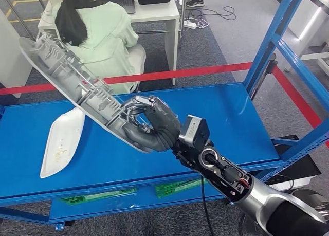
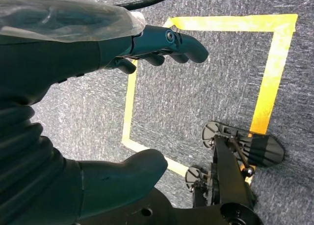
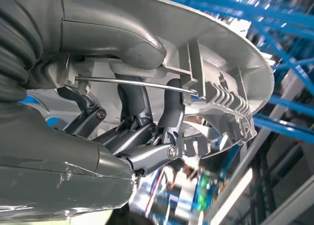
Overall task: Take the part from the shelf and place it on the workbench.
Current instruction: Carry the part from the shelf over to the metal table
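Above the blue shelf [image 1: 233,118], the right hand [image 1: 157,128] grips one end of the long grey part [image 1: 77,84], its fingers [image 3: 172,112] curled into the ribbed underside and the thumb pressed on the other face (the rest slants up and away, clear of the shelf). A white part [image 1: 62,141] lies flat on the shelf beneath it. Beyond red tape [image 1: 194,71] a person [image 1: 101,35] sits. The left hand [image 2: 111,102] hangs over the floor, fingers apart, holding nothing.
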`<move>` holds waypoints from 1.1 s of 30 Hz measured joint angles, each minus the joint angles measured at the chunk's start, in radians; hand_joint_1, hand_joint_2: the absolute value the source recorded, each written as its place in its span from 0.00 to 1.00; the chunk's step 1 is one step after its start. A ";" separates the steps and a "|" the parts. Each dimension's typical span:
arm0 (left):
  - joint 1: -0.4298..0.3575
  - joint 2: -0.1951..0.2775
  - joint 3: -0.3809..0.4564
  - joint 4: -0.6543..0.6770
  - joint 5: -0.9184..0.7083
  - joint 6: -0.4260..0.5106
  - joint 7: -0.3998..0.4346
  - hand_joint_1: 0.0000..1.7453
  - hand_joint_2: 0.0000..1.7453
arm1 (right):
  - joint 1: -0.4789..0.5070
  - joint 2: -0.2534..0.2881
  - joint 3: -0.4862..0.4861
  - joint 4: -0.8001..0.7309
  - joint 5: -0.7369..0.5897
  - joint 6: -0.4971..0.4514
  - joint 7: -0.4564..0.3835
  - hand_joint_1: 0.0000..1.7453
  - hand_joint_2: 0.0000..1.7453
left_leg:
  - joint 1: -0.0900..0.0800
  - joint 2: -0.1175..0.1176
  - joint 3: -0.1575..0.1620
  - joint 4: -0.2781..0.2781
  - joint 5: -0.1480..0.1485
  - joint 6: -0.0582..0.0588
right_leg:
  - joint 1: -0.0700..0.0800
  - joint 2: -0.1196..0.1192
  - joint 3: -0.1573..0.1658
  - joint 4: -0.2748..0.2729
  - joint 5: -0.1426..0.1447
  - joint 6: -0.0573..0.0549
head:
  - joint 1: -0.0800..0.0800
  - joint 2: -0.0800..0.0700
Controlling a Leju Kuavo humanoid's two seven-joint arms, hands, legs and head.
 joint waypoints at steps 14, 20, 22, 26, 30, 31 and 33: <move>-0.001 0.000 -0.021 0.000 0.030 0.004 0.000 0.00 1.00 | 0.053 0.031 0.014 0.064 -0.369 0.355 -0.088 1.00 1.00 | 0.000 0.000 0.000 0.000 -0.001 -0.001 | 0.001 0.000 0.000 0.000 -0.001 -0.001 | 0.000 0.000; -0.001 0.000 -0.032 0.000 0.037 0.013 0.000 0.00 1.00 | 0.088 0.053 0.022 0.104 -0.382 0.371 -0.102 1.00 1.00 | 0.000 0.000 0.000 0.000 -0.001 -0.001 | 0.001 0.000 -0.001 0.000 -0.001 -0.001 | 0.000 0.000; -0.001 0.000 -0.034 0.000 0.039 0.015 0.000 0.00 1.00 | 0.095 0.057 0.023 0.112 -0.366 0.359 -0.104 1.00 1.00 | 0.000 0.000 0.000 0.000 -0.001 -0.001 | 0.001 0.000 -0.001 0.000 -0.001 -0.001 | 0.000 0.000; 0.000 0.002 -0.036 0.000 0.046 0.020 0.000 0.00 1.00 | 0.114 0.061 0.021 0.120 -0.311 0.315 -0.105 1.00 1.00 | -0.003 0.000 -0.001 0.005 -0.007 0.006 | -0.004 0.000 0.001 -0.003 0.000 0.004 | -0.002 0.000; -0.001 0.001 -0.037 0.000 0.048 0.020 0.008 0.00 1.00 | 0.131 0.061 0.011 0.123 -0.289 0.285 -0.104 1.00 1.00 | 0.002 0.003 0.005 -0.008 0.001 0.018 | -0.006 0.000 0.001 0.004 -0.009 0.014 | -0.004 0.000; -0.001 0.000 -0.038 0.000 0.048 0.020 0.011 0.00 1.00 | 0.135 0.061 0.008 0.123 -0.287 0.278 -0.103 1.00 1.00 | 0.005 0.005 0.008 -0.015 0.005 0.021 | -0.005 0.000 -0.009 0.031 -0.030 0.016 | 0.000 0.000; -0.003 -0.001 -0.043 0.000 0.051 0.020 0.016 0.00 1.00 | 0.145 0.061 0.000 0.123 -0.281 0.267 -0.103 1.00 1.00 | 0.007 0.008 0.010 -0.021 0.008 0.023 | -0.006 0.000 -0.058 0.148 -0.102 0.019 | 0.010 0.000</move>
